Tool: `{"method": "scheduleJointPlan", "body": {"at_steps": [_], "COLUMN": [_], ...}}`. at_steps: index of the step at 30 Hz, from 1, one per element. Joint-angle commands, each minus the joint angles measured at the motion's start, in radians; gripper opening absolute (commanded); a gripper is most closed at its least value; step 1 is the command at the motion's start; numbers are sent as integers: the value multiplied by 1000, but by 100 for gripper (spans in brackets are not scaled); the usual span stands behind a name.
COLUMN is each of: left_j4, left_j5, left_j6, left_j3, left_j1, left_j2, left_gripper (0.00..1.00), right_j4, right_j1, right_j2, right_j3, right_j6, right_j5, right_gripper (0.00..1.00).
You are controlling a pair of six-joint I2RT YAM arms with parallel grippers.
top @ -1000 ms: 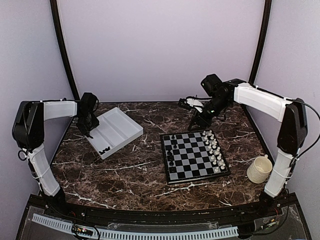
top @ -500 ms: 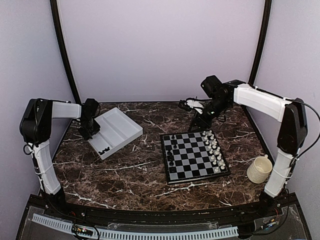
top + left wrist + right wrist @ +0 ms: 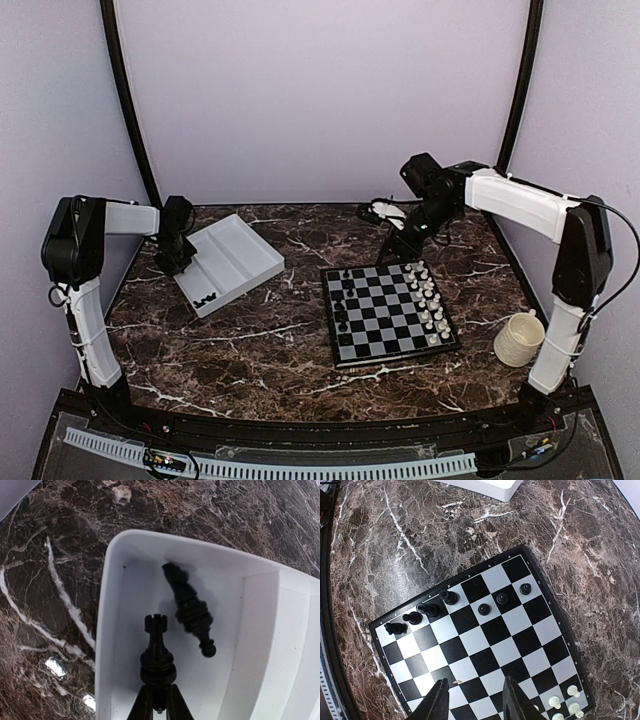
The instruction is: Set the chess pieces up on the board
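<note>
In the left wrist view my left gripper (image 3: 159,689) is shut on the base of a black rook (image 3: 157,647), which points away from the fingers over the end of the white tray (image 3: 106,610). A second black piece (image 3: 189,611) lies on its side just right of the rook. From above, the left gripper (image 3: 178,262) is at the tray's left end. My right gripper (image 3: 475,702) hangs open above the board (image 3: 492,650), with nothing between its fingers. Several black chess pieces (image 3: 428,609) stand along the board's left edge, and three black pawns (image 3: 502,598) stand one row in.
White chessmen (image 3: 565,705) fill the board's opposite side. A few black pieces (image 3: 205,298) lie at the tray's near end. A cream ribbed cup (image 3: 520,338) stands right of the board (image 3: 385,315), by the right arm's base. Dark marble table all around.
My left gripper's jaws have closed onto the black rook's base, and the left arm has shifted a little at the tray's end. The right arm has barely moved.
</note>
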State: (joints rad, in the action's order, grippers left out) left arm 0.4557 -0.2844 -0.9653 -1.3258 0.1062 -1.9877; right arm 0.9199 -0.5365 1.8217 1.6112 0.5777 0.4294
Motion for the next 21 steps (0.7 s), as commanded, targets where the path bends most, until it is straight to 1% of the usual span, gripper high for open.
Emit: {"method": "scheduleJointPlan", "body": {"at_steps": [1,4,6,8,11,13,17,18,19,20,21], "left_j4": [48,55,49,60,96,110,100,78,60,14,-11], "left_j5": [79,152,203,240,253,272,389,414,475,506,579], "left_j6": [92,151,235,287,383,416,497,541,566,621,653], "left_j3": [-13,25,46,55,64,83,131,152,165,197,213], "left_j1": [-4,1,6,13,25,27,32,35,37,47,54], "left_j2": [41,119,164,204,254,290,362,373,398,411,443], "left_gripper": [6,4,3,2,2,2,1,1,1,1,1], "right_j4": [-3,8,15,20,33,50,80,84,85,85,83], "right_j1": [-6,-6,-5,-5,-5,-5,-6,-6,-6,-5,-6], "right_j2": [10,11,10,14,25,38,65,68,69,70,70], "right_j3": [6,24,39,57,93,121,175,184,192,197,202], "right_j6": [-11,-6,-5,-3,-7,-7,-13,-12,-9,-9,-7], "right_j5": [-7,-21,-23,-14,8,26,73,85,100,113,126], "right_gripper": [38,38,37,37,38,38,38,37,38,38,37]}}
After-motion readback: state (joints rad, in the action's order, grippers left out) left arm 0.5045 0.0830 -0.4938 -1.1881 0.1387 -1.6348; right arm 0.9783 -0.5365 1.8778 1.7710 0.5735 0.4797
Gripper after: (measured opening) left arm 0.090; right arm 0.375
